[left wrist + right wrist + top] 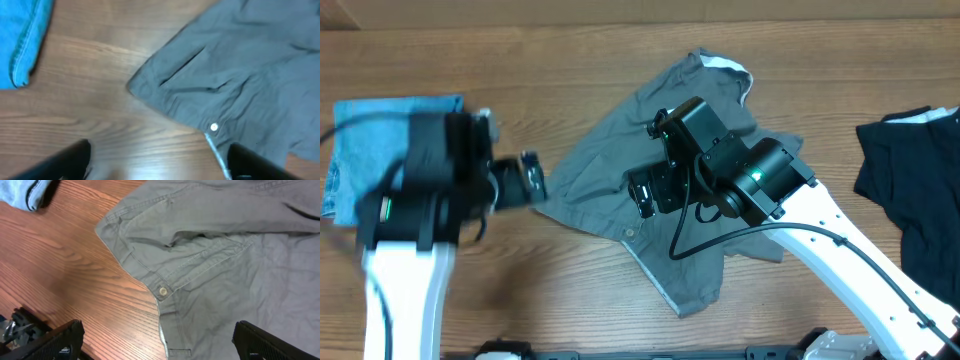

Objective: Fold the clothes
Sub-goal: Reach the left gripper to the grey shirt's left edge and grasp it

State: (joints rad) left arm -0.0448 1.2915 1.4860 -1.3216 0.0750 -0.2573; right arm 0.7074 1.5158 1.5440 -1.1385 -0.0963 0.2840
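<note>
A crumpled grey garment (600, 160) is seen spread at the middle of the wooden table (570, 60), with the left gripper (534, 180) held open just beside its left corner and the right gripper (642, 195) held open above it, nothing being clamped by either.

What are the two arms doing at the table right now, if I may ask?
The two arms are working on a crumpled gray garment in the middle of the table. The right gripper hangs open over its center, and the left gripper, also open, is at its left edge; neither holds any fabric. No fold is made yet. A blue cloth lies flat at the far left, and a black garment sits on the right.
</note>
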